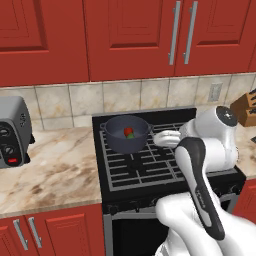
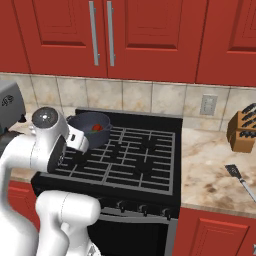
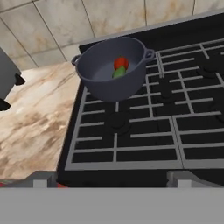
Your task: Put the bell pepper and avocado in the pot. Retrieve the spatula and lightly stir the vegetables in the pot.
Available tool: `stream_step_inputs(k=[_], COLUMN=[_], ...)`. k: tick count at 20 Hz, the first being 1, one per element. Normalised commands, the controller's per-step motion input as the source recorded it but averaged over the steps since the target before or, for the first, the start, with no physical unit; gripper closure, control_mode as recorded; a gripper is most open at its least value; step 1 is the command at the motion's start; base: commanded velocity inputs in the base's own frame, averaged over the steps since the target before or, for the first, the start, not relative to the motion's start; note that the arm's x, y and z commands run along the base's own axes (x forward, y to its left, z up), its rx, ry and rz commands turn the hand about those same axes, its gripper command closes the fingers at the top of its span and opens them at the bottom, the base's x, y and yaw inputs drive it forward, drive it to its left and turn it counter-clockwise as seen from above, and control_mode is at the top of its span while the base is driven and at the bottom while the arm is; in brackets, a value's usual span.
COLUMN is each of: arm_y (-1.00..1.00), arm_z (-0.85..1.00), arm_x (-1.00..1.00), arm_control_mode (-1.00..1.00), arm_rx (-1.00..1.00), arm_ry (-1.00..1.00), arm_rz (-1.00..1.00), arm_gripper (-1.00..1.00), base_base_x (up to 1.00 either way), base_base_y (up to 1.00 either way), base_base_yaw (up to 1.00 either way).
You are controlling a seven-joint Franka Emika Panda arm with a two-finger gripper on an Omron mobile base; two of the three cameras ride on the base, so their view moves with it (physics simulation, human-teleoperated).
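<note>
the pot (image 1: 126,134) sits on the rear left burner of the black stove (image 1: 150,170), its dark grey-blue wall upright and a loop handle on each side. inside it lies the bell pepper (image 1: 129,131), a small bright red lump, and touching it is a green piece, the avocado (image 3: 119,72) — the two rest together near the middle of the pot's floor, seen most plainly from the hand view.

the gripper (image 3: 111,181) hangs above the front edge of the stove, well apart from the pot and tilted to look down across the grates toward it. its two finger tips stand at the bottom of the hand view, far apart from each other — the jaws are spread wide, with nothing between them.

in the right base view, the spatula (image 2: 239,178) lies on the marble counter (image 2: 215,165) to the right of the stove, its flat dark head toward the stove and its handle running off toward the edge of the picture. behind it a wooden knife block (image 2: 243,131) stands near the tiled wall. on the counter to the left of the stove stands a grey toaster (image 1: 14,131). red cabinets (image 1: 130,35) hang above.
</note>
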Motion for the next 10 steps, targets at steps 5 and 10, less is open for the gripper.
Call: stream_step_inputs(k=[5,10], arm_y=[-0.07,0.0], arm_z=[0.04,0.0], arm_x=[-0.08,0.0], arm_control_mode=[-1.0,-1.0], arm_rx=[0.0,0.0], arm_ry=[0.0,0.0], arm_rz=[-0.02,0.0], arm_gripper=[-1.0,-1.0], base_base_x=[0.0,0.0], base_base_y=[0.0,0.0], base_base_yaw=[0.0,0.0])
